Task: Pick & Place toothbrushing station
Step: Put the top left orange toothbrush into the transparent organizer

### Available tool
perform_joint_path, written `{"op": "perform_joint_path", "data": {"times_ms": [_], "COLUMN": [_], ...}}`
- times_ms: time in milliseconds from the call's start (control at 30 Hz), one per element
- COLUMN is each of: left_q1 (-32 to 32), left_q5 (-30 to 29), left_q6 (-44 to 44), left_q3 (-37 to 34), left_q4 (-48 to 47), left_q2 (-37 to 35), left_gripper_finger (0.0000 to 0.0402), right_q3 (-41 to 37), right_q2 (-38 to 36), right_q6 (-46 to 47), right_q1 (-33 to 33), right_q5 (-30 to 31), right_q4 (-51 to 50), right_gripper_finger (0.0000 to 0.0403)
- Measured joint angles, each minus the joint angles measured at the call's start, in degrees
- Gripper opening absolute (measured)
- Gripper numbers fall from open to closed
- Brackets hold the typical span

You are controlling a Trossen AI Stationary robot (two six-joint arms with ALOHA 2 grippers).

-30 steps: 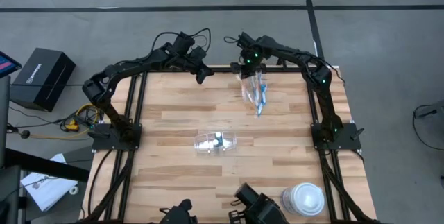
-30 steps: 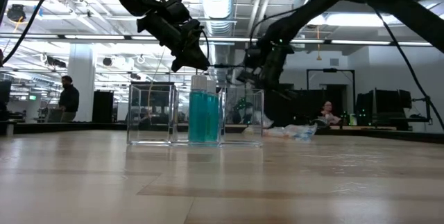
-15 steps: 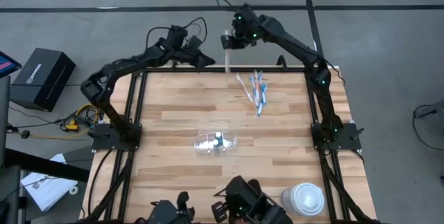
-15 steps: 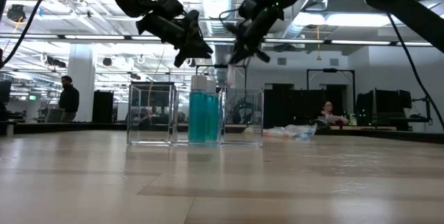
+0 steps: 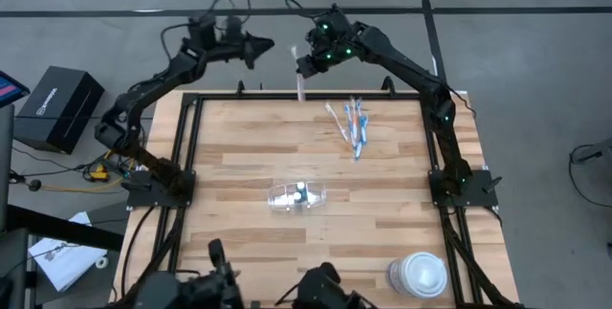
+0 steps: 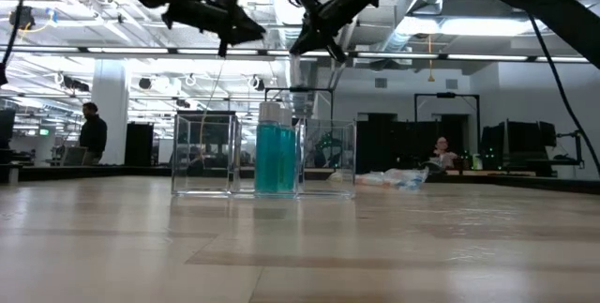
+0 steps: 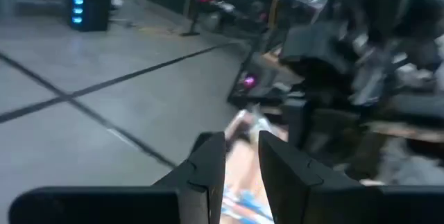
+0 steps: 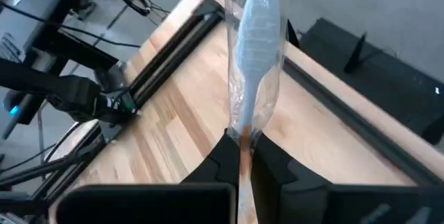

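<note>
My right gripper (image 5: pixel 304 68) is raised over the table's far edge, shut on a pale toothbrush in a clear wrap (image 8: pixel 253 50). Several blue, white and orange toothbrushes (image 5: pixel 351 125) lie loose on the table's far part. A clear holder (image 5: pixel 296 195) with several compartments and blue-green bottles (image 6: pixel 277 158) inside rests on the table's middle. My left gripper (image 5: pixel 268 49) hangs high beyond the far edge, left of the right gripper. Its fingers (image 7: pixel 208 165) stand a little apart with nothing between them. My right gripper pinches the wrapped toothbrush between its two fingers at the orange handle part (image 8: pixel 242 156). The toothbrush (image 5: pixel 299 87) runs on lengthwise past the fingertips, with its head (image 8: pixel 257 23) farthest out. It slants down from the gripper, lifted clear of the table.
A white round lidded container (image 5: pixel 419 275) stands at the table's near right corner. Black frame rails (image 5: pixel 186 156) run along the table's left and right edges. A black box (image 5: pixel 57 106) sits on the floor to the left. People show in the room behind.
My right gripper has risen and gone toward the far left, past the table's far edge, turning as it went. It took the clear wrap and one toothbrush up; the other toothbrushes stayed spread on the table. My left gripper has risen, levelled out and swung beyond the far edge.
</note>
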Motion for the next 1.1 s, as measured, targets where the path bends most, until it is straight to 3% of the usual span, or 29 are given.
{"op": "perform_joint_path", "data": {"times_ms": [167, 333, 700, 1100], "left_q1": [2.41, 2.35, 2.63, 2.13], "left_q5": [11.90, 19.78, 22.24, 23.20], "left_q6": [-3.79, -6.59, -13.81, -16.51], "left_q3": [0.00, 0.00, 0.04, 0.04], "left_q4": [0.16, 2.32, 12.25, 13.09], "left_q2": [-1.05, -1.21, -1.93, -1.82], "left_gripper_finger": [0.0082, 0.0082, 0.0082, 0.0082], "right_q3": [0.00, 0.00, 0.00, 0.00], "right_q2": [-0.09, -0.11, -0.13, -0.13], "right_q6": [0.10, 0.29, 0.49, 0.77], "right_q1": [1.06, 2.33, 3.18, 4.88], "right_q5": [-4.63, -9.74, -10.19, -11.70], "right_q4": [5.60, 13.01, 15.16, 20.45], "right_gripper_finger": [0.0006, 0.0005, 0.0005, 0.0005]}}
